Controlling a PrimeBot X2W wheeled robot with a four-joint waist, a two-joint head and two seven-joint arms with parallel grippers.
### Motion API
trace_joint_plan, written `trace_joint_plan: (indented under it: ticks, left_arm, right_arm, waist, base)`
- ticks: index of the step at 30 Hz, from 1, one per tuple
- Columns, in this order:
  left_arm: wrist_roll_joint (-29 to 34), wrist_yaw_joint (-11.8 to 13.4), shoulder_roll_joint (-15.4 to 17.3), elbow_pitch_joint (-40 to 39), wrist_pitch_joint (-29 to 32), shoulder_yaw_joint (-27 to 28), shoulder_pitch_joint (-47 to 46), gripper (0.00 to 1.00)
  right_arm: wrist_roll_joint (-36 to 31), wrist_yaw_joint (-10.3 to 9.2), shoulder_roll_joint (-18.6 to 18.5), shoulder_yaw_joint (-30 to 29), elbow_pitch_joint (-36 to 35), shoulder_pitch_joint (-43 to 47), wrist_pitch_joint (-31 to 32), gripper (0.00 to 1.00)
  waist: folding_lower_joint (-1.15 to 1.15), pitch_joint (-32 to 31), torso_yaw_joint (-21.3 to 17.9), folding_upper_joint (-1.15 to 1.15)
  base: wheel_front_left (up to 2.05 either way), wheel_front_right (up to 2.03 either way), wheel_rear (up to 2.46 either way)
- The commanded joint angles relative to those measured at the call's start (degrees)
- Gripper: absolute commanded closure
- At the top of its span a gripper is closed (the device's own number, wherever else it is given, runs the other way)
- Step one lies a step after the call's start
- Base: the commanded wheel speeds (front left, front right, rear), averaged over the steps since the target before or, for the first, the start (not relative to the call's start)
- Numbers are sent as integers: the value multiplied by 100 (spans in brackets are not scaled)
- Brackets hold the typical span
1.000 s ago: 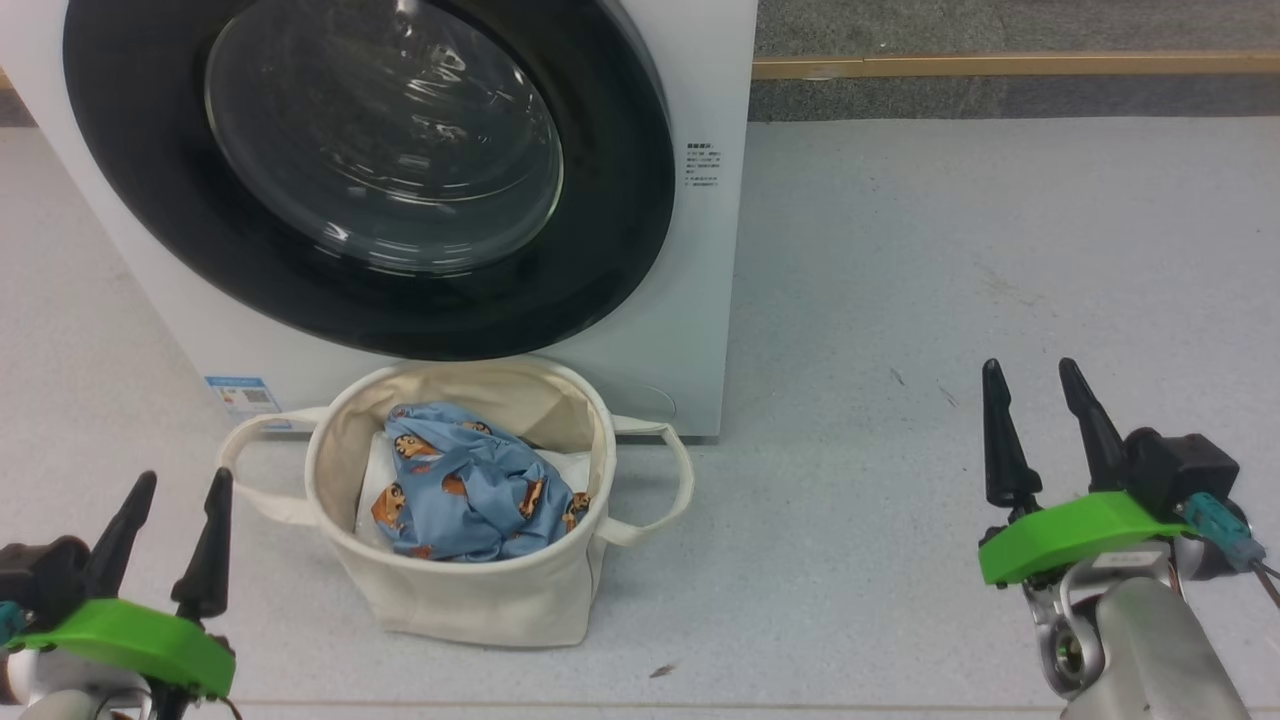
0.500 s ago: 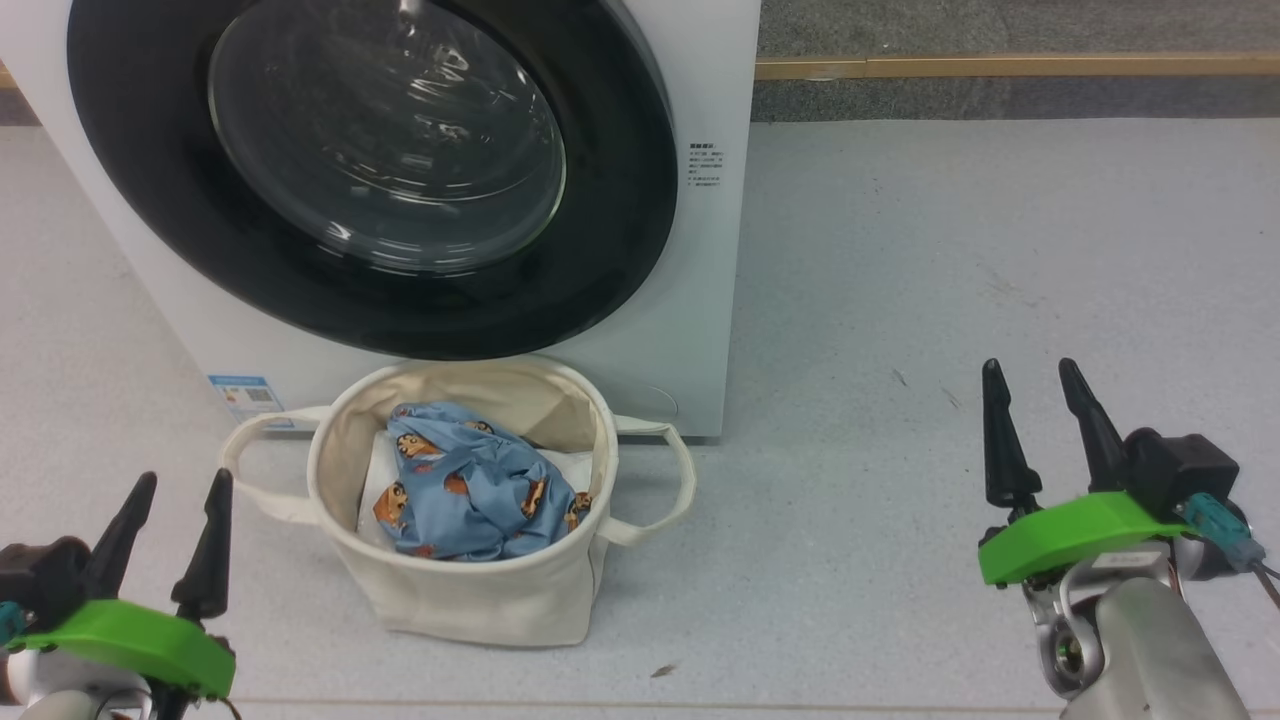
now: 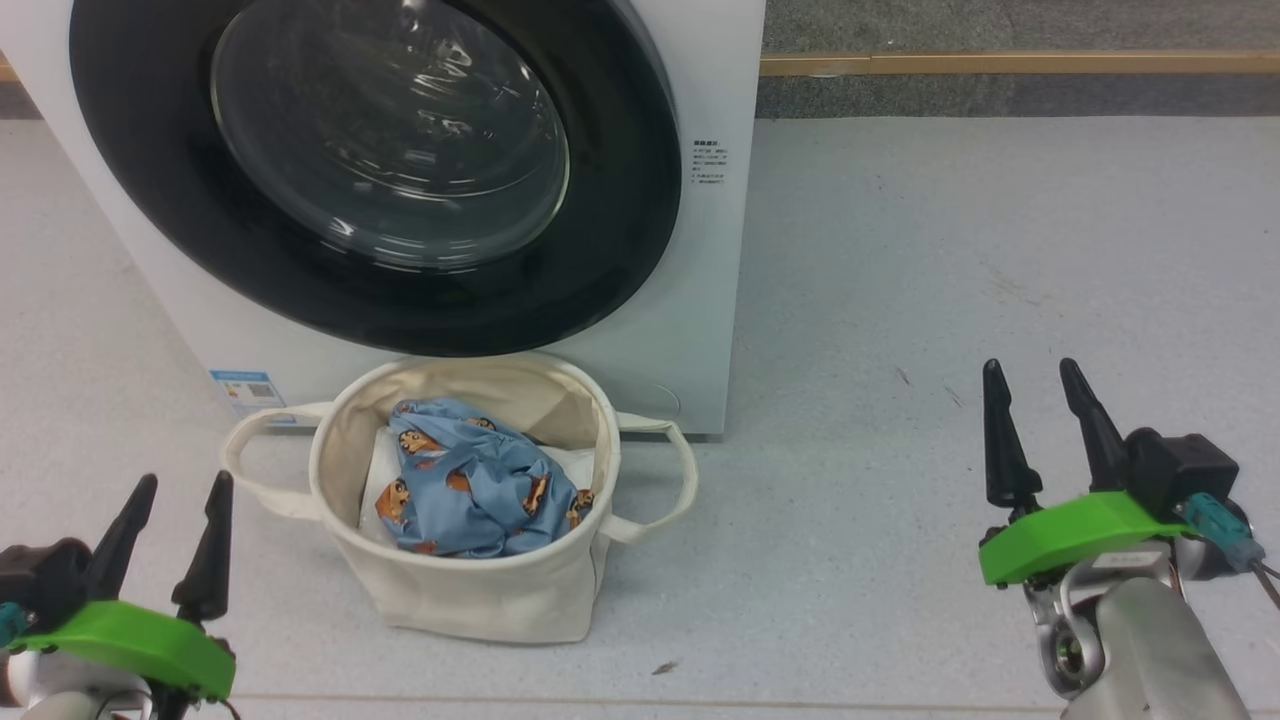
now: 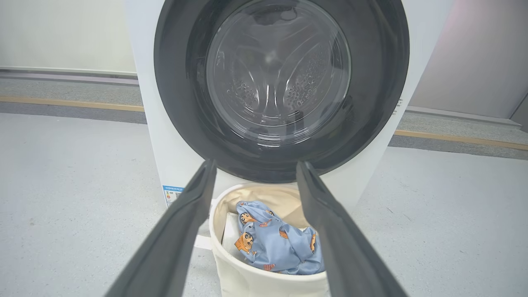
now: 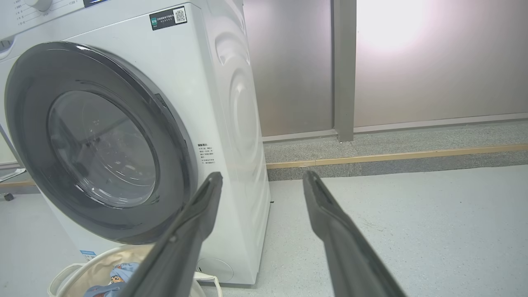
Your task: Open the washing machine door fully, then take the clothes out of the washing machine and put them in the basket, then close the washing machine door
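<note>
Only the view has shifted slightly; clothes lie in the basket, lower centre, below the shut washing machine door; left gripper and right gripper fingers spread wide, empty.

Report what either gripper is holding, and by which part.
Nothing is held. The left gripper and the right gripper are both open and empty, apart from the round cream canvas basket where the light blue printed garment lies.

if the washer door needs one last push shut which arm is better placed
Left, probably: the left gripper faces the door head-on across the basket, while the right gripper sits off beside the washer over floor. Both are open.
</note>
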Motion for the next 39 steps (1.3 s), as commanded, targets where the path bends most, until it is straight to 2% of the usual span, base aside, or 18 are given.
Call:
trace_joint_plan:
  ticks: [1, 19, 20, 25, 31, 35, 39]
  left_arm:
    - [12, -32, 229, -108, -69, 245, -332, 0]
    - [2, -32, 238, -107, -69, 160, -298, 0]
    - [-17, 0, 4, 18, 0, -64, 0, 100]
    - [-50, 9, -294, 274, 30, -192, 294, 100]
    - [-333, 7, -388, 186, 134, -97, 328, 100]
    - [-523, 5, -451, 132, 199, -38, 350, 100]
    - [-713, 4, -514, 78, 264, 21, 366, 100]
  right_arm:
    - [-37, -2, 36, 110, -183, -121, -29, 0]
    - [-40, -2, 36, 116, -157, -114, -29, 0]
    - [0, 0, 4, -2, 21, 0, 0, 100]
    - [44, 0, 36, -3, 399, 261, 29, 100]
    - [440, 0, 36, -43, 351, 291, 153, 100]
    - [709, 0, 36, -42, 303, 329, 209, 100]
    - [977, 0, 37, -46, 256, 359, 268, 100]
  waist:
    - [0, 6, 4, 0]
    - [0, -1, 24, 0]
    - [0, 0, 24, 0]
    - [0, -2, 30, 0]
    - [13, -7, 64, 0]
    - [2, 6, 87, 0]
    - [0, 15, 109, 0]
  base:
    - [0, 0, 0]
    - [0, 0, 0]
    - [0, 0, 0]
    - [0, 0, 0]
    - [0, 0, 0]
    - [0, 0, 0]
    - [0, 0, 0]
